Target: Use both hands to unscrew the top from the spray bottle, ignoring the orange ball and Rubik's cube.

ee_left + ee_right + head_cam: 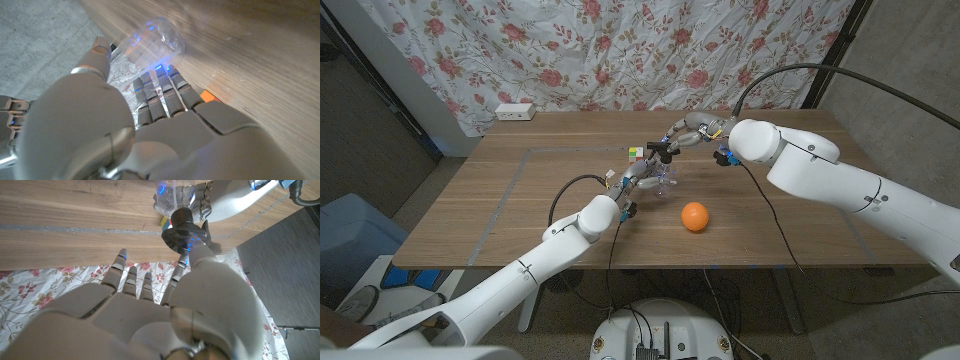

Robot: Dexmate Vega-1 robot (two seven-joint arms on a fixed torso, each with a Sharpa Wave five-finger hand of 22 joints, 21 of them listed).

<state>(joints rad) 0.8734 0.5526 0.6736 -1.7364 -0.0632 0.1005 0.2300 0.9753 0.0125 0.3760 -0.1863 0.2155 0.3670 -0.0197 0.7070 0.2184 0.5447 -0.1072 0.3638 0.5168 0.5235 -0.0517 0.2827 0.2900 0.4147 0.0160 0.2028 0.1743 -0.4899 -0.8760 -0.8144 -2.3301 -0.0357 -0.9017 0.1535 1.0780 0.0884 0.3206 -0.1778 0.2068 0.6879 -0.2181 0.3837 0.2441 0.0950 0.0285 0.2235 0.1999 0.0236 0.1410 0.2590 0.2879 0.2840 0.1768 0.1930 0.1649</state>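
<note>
The clear spray bottle (666,179) (150,42) (172,197) stands near the table's middle. My left hand (638,180) (150,115) (212,200) wraps around its body from the near left. Its black spray top (660,151) (182,227) sits on the neck. My right hand (688,135) (150,310) reaches in from the far right. Its thumb and one finger pinch the black top, and its other fingers (131,275) are spread away from it.
The Rubik's cube (636,153) sits just beyond the bottle, to its left. The orange ball (695,216) lies nearer me, to the bottle's right. A white power strip (515,112) rests at the far left edge, below a floral curtain (620,50).
</note>
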